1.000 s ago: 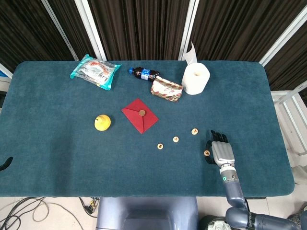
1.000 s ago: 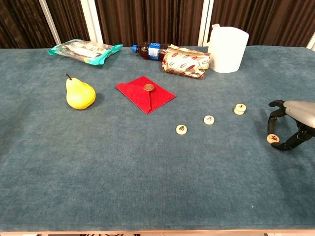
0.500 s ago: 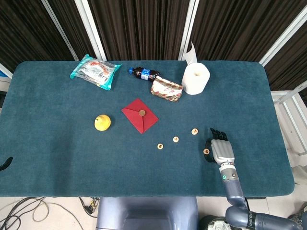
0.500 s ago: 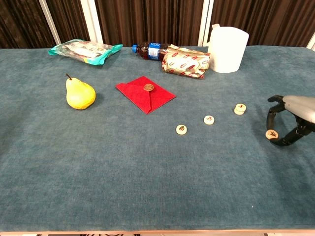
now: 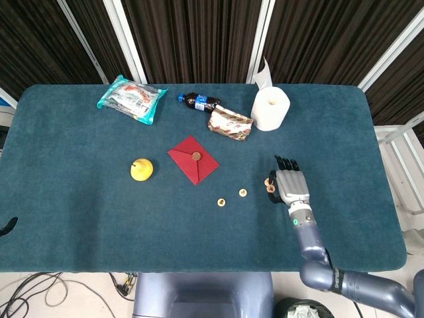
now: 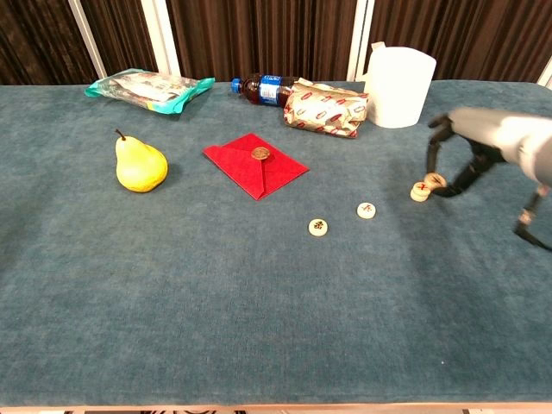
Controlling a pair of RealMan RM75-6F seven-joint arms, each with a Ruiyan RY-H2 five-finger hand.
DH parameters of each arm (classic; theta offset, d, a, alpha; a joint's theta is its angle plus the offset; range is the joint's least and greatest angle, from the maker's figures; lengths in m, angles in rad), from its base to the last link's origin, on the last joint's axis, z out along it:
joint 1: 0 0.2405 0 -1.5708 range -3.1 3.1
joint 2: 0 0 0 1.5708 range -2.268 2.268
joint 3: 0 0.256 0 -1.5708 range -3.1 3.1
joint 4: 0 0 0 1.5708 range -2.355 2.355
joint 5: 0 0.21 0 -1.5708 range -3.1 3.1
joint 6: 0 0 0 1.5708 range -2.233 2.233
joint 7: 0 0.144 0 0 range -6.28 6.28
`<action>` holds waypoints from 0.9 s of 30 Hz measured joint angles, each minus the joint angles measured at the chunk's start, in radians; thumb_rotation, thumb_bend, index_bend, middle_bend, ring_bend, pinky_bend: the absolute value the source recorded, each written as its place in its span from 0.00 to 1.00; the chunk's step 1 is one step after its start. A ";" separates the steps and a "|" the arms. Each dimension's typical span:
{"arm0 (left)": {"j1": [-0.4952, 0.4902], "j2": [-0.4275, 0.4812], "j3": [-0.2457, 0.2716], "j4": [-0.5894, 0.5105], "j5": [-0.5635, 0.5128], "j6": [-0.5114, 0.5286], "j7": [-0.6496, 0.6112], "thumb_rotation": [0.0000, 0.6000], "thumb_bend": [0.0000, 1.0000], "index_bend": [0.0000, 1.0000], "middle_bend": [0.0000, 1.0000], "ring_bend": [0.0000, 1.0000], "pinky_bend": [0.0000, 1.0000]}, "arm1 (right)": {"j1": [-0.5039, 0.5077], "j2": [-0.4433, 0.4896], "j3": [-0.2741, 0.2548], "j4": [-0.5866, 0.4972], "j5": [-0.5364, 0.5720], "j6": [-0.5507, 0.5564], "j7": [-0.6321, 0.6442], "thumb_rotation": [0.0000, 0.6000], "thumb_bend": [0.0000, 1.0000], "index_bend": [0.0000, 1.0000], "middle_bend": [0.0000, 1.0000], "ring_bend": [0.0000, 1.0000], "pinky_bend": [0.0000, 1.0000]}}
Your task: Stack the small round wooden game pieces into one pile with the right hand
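My right hand (image 5: 291, 187) (image 6: 485, 142) pinches a small round wooden piece (image 6: 435, 179) (image 5: 271, 189) between thumb and a finger. That piece hangs just above and to the right of a stack of two pieces lying on the blue cloth, and their edges overlap in the chest view. Whether they touch I cannot tell. Two more pieces lie to the left in a slanted row, one (image 6: 366, 210) (image 5: 242, 193) nearer the hand and one (image 6: 318, 227) (image 5: 220, 201) further off. Of the left hand only a dark tip (image 5: 7, 226) shows at the table's left edge.
A red envelope (image 6: 256, 164) lies left of the pieces and a yellow pear (image 6: 140, 164) further left. At the back stand a white paper roll (image 6: 398, 86), a patterned packet (image 6: 325, 109), a small bottle (image 6: 263, 89) and a snack bag (image 6: 148, 89).
My right hand has lifted a piece from the table's right part and carried it left and away from me, up to the stack of two at the right end of the row.
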 measured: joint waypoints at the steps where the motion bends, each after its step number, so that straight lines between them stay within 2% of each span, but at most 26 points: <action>1: 0.000 0.000 0.000 0.000 0.001 0.000 0.000 1.00 0.16 0.11 0.00 0.00 0.00 | 0.016 -0.003 0.008 0.004 0.020 -0.004 -0.014 1.00 0.39 0.54 0.00 0.00 0.00; 6: 0.000 -0.002 0.004 -0.003 0.007 0.001 0.005 1.00 0.16 0.11 0.00 0.00 0.00 | 0.087 -0.030 0.048 0.042 0.138 -0.023 -0.076 1.00 0.39 0.54 0.00 0.00 0.00; 12: 0.000 -0.002 0.005 -0.004 0.011 0.002 0.006 1.00 0.16 0.11 0.00 0.00 0.00 | 0.161 -0.074 0.066 0.117 0.241 -0.034 -0.130 1.00 0.39 0.54 0.00 0.00 0.00; 27: 0.001 -0.001 0.005 -0.003 0.012 0.005 0.003 1.00 0.16 0.11 0.00 0.00 0.00 | 0.182 -0.096 0.035 0.196 0.310 -0.054 -0.124 1.00 0.39 0.54 0.00 0.00 0.00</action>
